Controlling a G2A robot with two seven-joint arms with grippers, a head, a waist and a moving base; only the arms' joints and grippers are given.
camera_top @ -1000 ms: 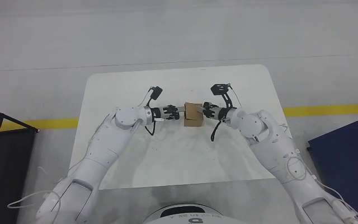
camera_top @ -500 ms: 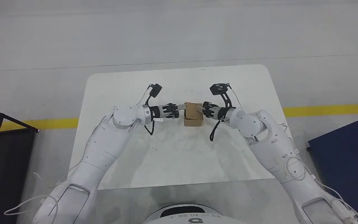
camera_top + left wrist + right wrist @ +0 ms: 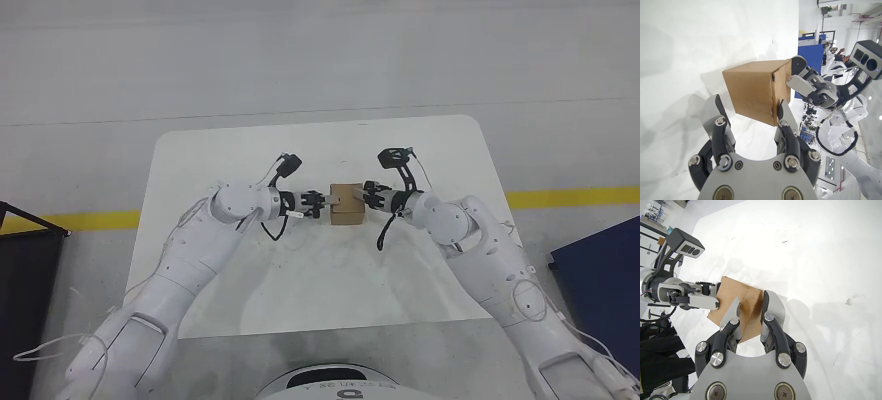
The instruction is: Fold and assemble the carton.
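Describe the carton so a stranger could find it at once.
Look at the white table; near its middle, the left gripper and right gripper face each other. The carton sits between them: a small brown cardboard box, the only brown thing on it.

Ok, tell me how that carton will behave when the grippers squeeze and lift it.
Probably light: the carton is a small box of thin brown cardboard. Its walls likely buckle under a hard pinch; the corner seam in the left wrist view looks ragged. With flat faces, it should slide or tip rather than roll.
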